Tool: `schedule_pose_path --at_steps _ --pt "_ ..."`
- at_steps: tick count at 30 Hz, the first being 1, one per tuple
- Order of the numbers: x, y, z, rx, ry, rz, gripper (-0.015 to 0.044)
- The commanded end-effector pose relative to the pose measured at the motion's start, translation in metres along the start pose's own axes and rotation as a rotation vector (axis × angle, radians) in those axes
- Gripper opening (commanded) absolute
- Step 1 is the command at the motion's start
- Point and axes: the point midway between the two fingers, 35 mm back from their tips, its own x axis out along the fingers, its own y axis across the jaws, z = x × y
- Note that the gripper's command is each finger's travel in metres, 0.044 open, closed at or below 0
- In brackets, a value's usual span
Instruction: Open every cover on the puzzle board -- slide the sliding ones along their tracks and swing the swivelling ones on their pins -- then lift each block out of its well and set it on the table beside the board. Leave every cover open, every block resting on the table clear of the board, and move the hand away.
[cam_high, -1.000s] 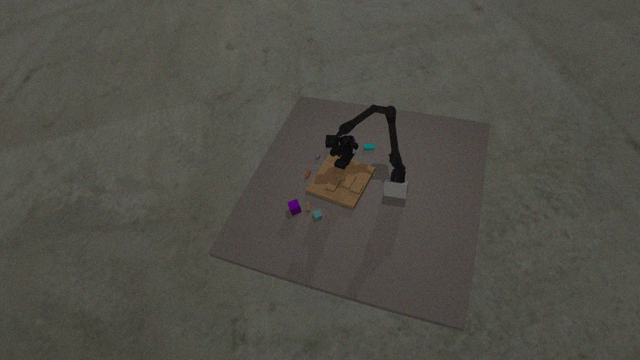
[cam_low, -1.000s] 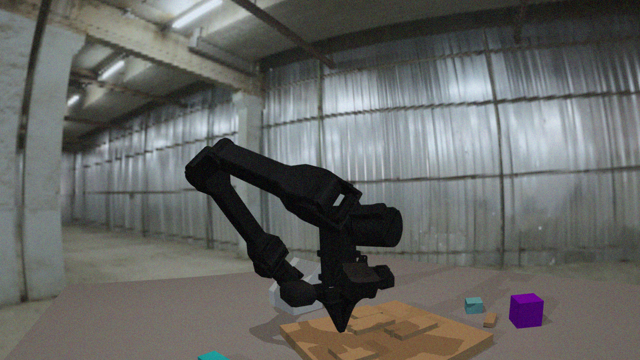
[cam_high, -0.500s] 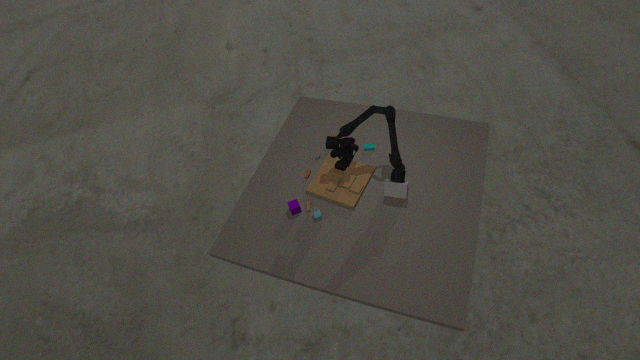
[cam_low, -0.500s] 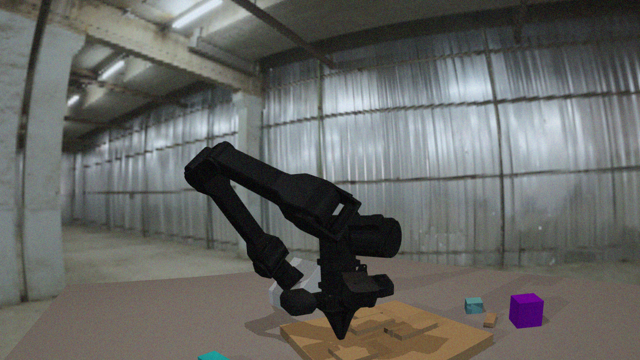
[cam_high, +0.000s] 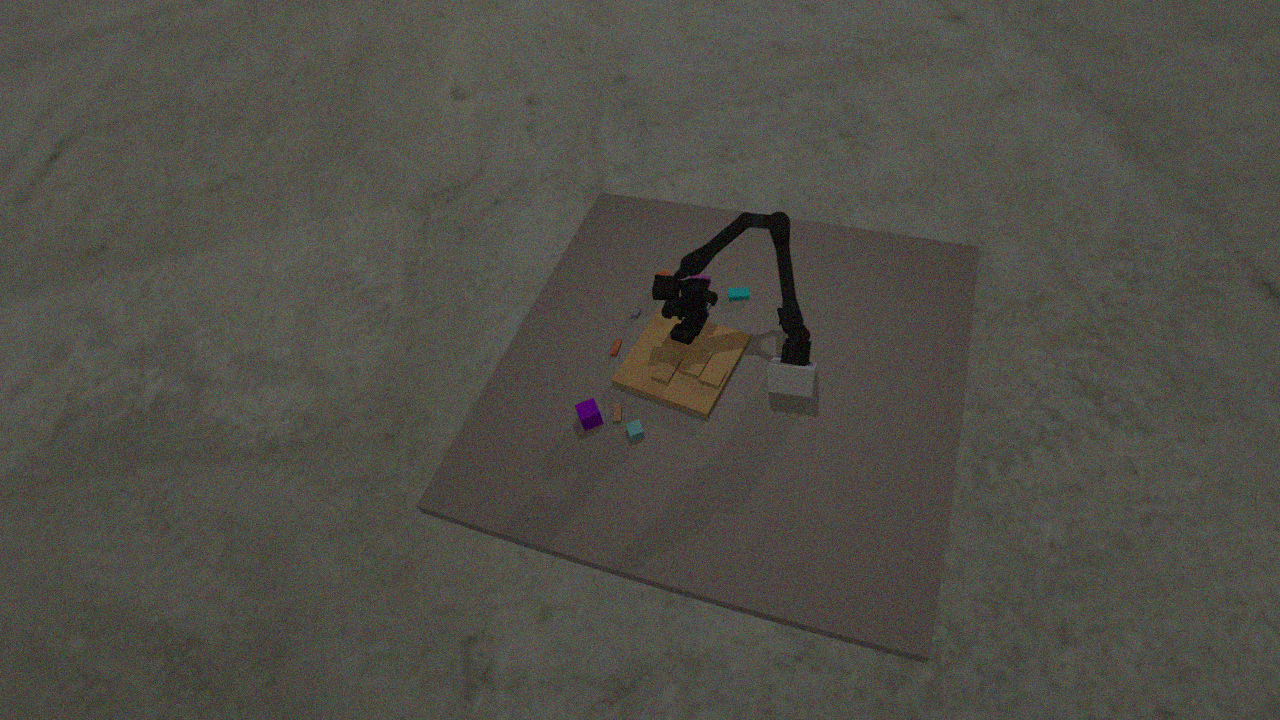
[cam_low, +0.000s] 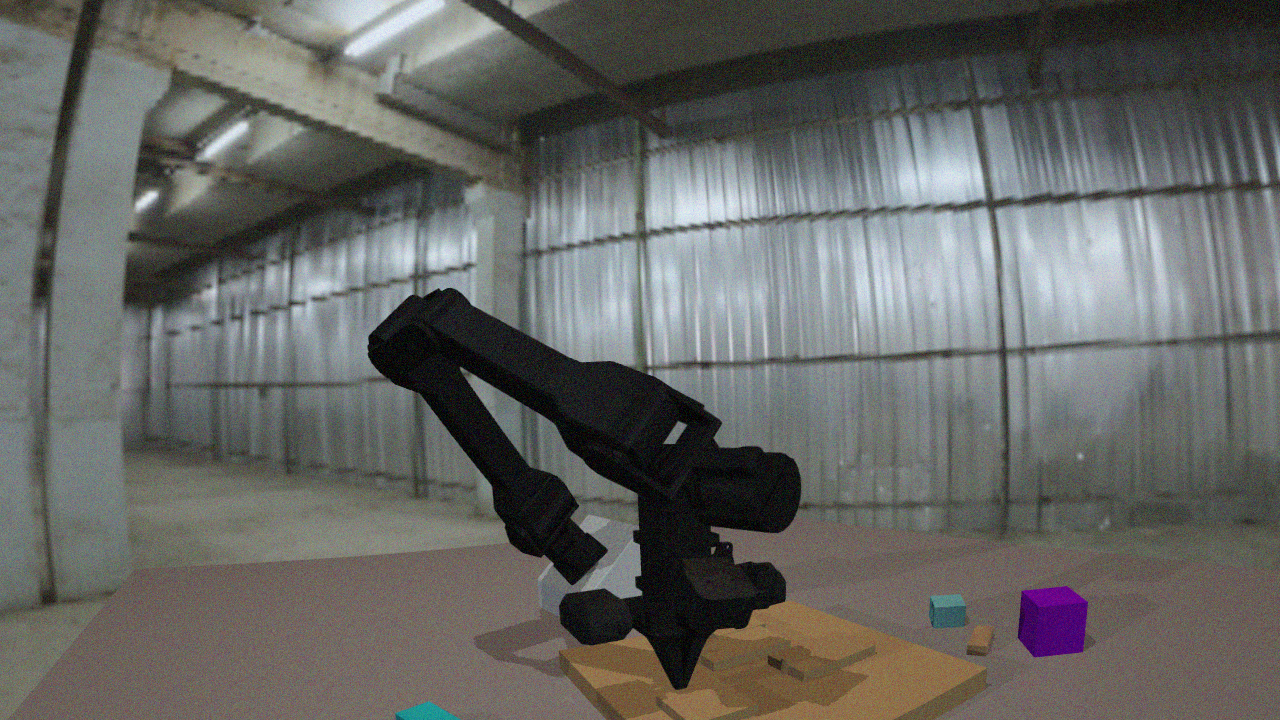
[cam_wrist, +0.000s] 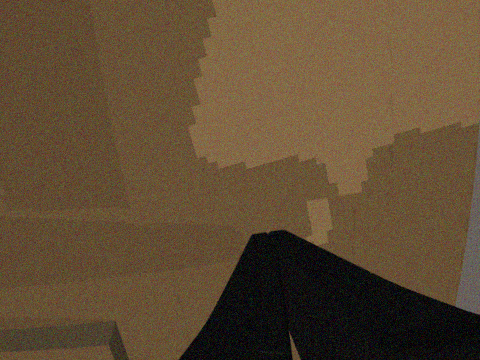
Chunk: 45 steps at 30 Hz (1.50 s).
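Observation:
The wooden puzzle board (cam_high: 633, 381) (cam_low: 948, 673) lies on the table. Low cover plates stand on it, among them one nearer the front left (cam_high: 664, 372), one at the right (cam_high: 714, 371) and one beyond the fingers (cam_low: 836, 655). A nearer plate (cam_low: 702, 703) lies just below the fingertips in the exterior view. My gripper (cam_low: 680, 685) (cam_wrist: 268, 248) is shut and empty, pointing down very low over the board; contact cannot be told. In the top view the arm hides its tips and part of the board. Whether blocks sit in wells cannot be told.
On the table are a purple cube (cam_high: 588, 414) (cam_low: 1053, 622), a pale teal cube (cam_high: 634, 430) (cam_low: 947, 611), small orange pieces (cam_high: 616, 412) (cam_high: 615, 347), a teal block (cam_high: 738, 293) (cam_low: 426, 712) and a magenta piece (cam_high: 699, 276). The pale arm base (cam_high: 791, 379) stands beside the board.

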Motion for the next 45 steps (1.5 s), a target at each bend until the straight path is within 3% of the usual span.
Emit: schedule_pose_path --at_steps 1,45 --pt "0.002 -0.001 0.003 -0.005 0.003 -0.005 0.0" --pt "0.0 -0.001 0.047 -0.003 0.001 -0.005 0.0"
